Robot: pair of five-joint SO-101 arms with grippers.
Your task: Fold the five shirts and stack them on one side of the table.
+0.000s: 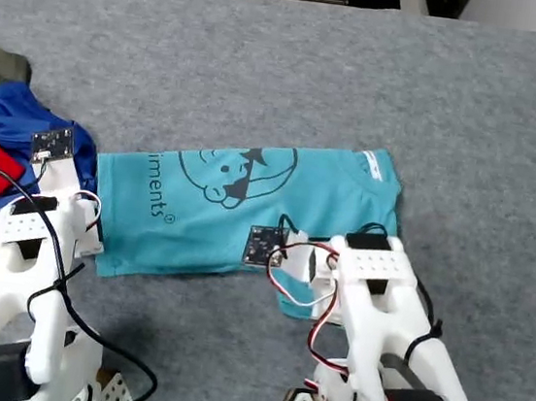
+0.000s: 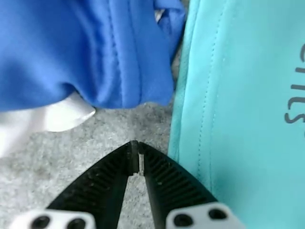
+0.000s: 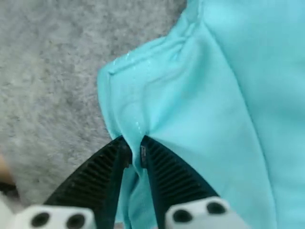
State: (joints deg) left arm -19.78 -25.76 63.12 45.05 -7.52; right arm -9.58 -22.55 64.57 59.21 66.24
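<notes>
The teal shirt (image 1: pixel 247 208) lies spread on the bench (image 1: pixel 380 87), and folding it looks to be the step in hand. At its sleeve edge the right gripper (image 3: pixel 135 149) has its jaws pinched on a ridge of the cloth. Just beside the teal shirt's hem, between it and the blue shirt (image 2: pixel 86 47), the left gripper (image 2: pixel 135 153) rests with jaws closed on nothing. It likely must open and take the hem next.

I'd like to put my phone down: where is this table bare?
Bare grey table lies beyond the teal shirt and right of it. Crowded: the shirt pile at the left edge, both arms along the near edge.
</notes>
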